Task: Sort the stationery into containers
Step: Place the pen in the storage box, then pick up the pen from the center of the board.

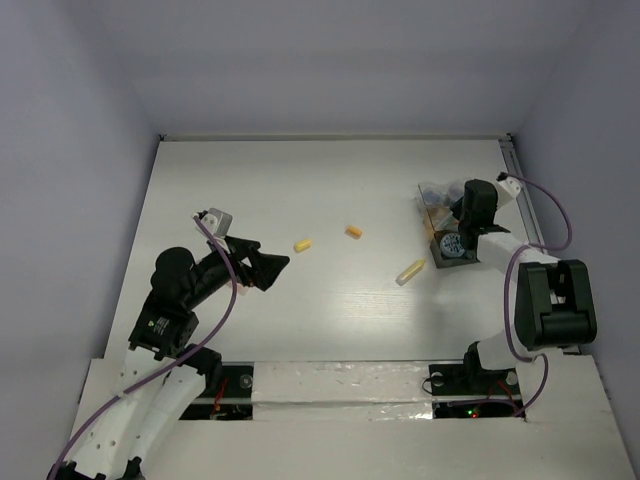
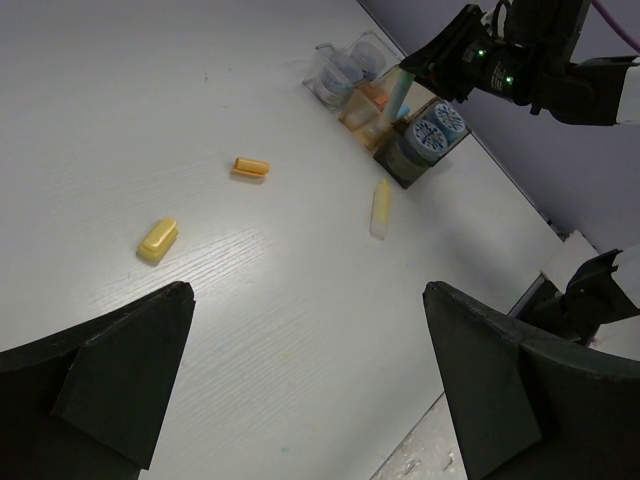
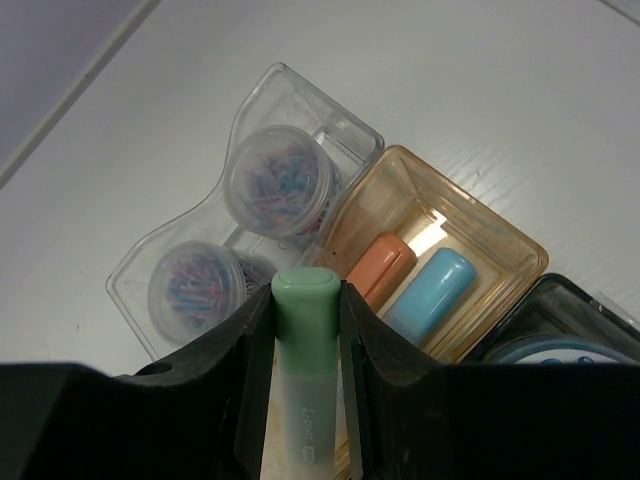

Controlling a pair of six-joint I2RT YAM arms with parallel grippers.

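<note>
Four pens [image 3: 305, 340] [image 3: 380, 268] [image 3: 432, 292] [image 2: 381, 207], two pieces [image 2: 158, 240] [image 2: 251, 166], three containers [image 3: 330, 115] [image 3: 505, 235] [image 3: 590, 300]

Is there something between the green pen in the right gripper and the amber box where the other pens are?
Nothing visible does. The green pen, clamped in the right gripper, hangs at the edge of the amber box. Only the orange pen and the light blue pen lie inside it.

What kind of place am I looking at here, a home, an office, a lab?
Probably a robotics lab test cell: a white wood-grain table boxed in by plain pale walls, with a cabled left robot arm and right robot arm bolted at its near edge.
</note>
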